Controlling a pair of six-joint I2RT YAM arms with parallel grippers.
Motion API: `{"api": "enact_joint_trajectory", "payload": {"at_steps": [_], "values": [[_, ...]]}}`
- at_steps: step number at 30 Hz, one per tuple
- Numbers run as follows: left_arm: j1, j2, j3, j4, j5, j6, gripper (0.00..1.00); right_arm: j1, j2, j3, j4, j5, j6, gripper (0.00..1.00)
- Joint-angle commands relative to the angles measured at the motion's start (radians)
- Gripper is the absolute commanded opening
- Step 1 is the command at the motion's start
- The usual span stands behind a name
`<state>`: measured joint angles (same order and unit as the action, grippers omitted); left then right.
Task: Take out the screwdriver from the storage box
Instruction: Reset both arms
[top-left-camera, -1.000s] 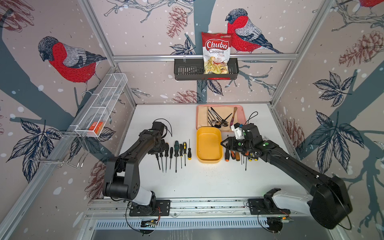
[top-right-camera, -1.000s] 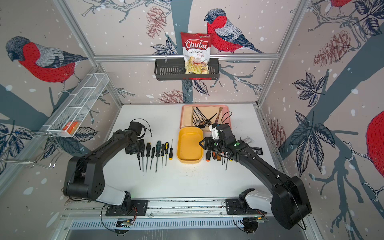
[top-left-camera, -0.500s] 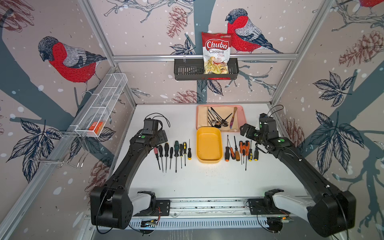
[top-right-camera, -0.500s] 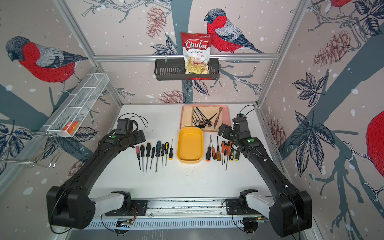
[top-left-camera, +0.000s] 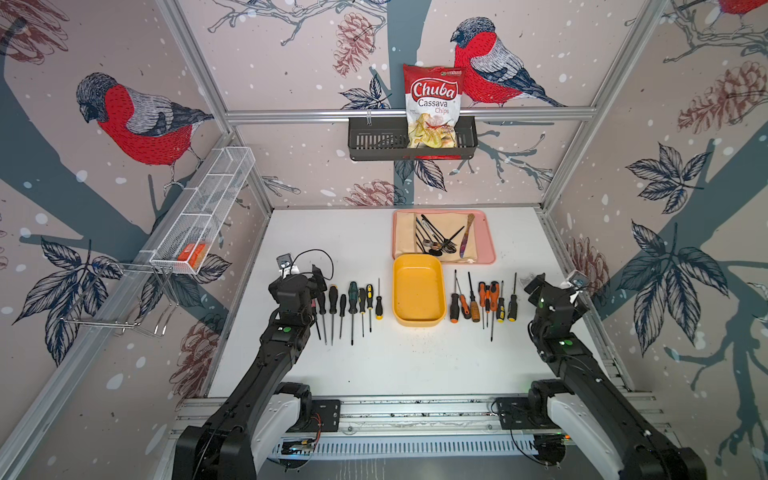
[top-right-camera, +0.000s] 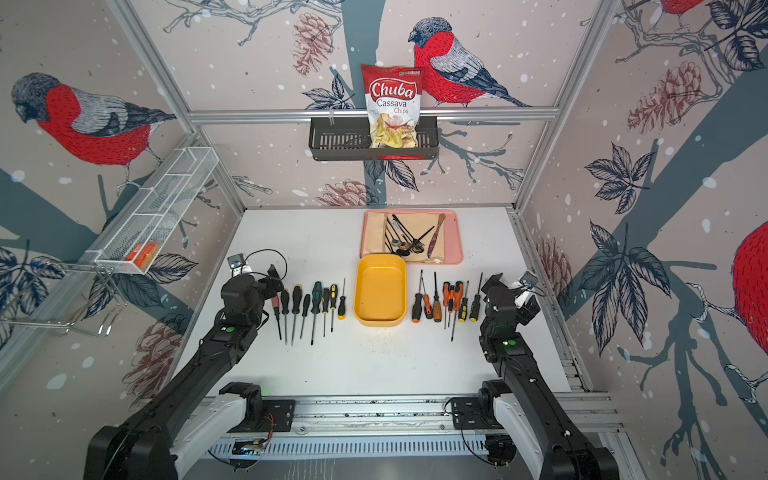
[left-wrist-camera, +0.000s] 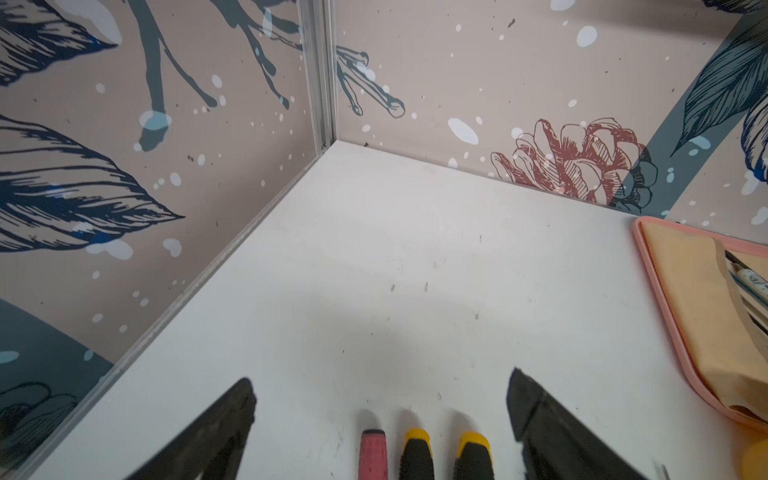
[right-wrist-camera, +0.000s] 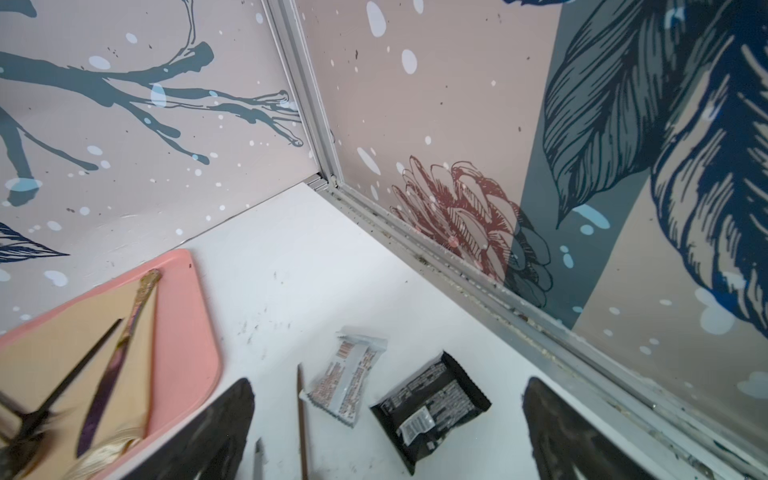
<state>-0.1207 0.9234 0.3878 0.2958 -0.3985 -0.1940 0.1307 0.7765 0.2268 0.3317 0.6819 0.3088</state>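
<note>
The mustard-yellow storage box (top-left-camera: 417, 291) (top-right-camera: 380, 291) sits mid-table and its inside is bare. No screwdriver shows in it. Several screwdrivers lie in a row left of it (top-left-camera: 353, 305) and several more right of it (top-left-camera: 484, 301). My left gripper (top-left-camera: 319, 279) (left-wrist-camera: 381, 376) hangs open over the left row's outer end, above a red handle (left-wrist-camera: 373, 453) and two yellow-capped black handles (left-wrist-camera: 417, 453). My right gripper (top-left-camera: 534, 283) (right-wrist-camera: 390, 381) is open beside the right row's outer end, holding nothing.
A pink tray (top-left-camera: 486, 232) with cutlery on a cloth lies behind the box. A white packet (right-wrist-camera: 349, 378) and a black packet (right-wrist-camera: 430, 405) lie near the right wall. The back wall carries a black basket (top-left-camera: 374, 143) holding a chips bag; a wire shelf (top-left-camera: 203, 216) hangs on the left.
The right arm has moved out toward the table's right side, the left gripper has risen over the left row's outer end, and both grippers have opened wide. The rows and the box lie unmoved.
</note>
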Motion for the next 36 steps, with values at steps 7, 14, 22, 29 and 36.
{"api": "enact_joint_trajectory", "payload": {"at_steps": [7,14,22,29,36], "values": [[0.01,0.247,-0.094,0.557,-0.096,0.147,0.95,0.0,0.254,-0.127,0.593,0.003,-0.099,1.0],[0.01,0.426,-0.188,0.9,-0.065,0.168,0.94,0.002,0.451,-0.168,0.946,-0.123,-0.164,1.0],[0.009,0.532,-0.256,1.129,0.003,0.207,0.93,-0.016,0.698,-0.203,1.292,-0.226,-0.248,1.0],[-0.003,0.619,-0.191,1.051,0.022,0.219,0.93,0.008,0.755,-0.08,1.101,-0.198,-0.262,1.0],[0.006,0.65,-0.198,1.13,0.015,0.22,0.96,-0.002,0.787,-0.073,1.139,-0.202,-0.268,1.0]]}}
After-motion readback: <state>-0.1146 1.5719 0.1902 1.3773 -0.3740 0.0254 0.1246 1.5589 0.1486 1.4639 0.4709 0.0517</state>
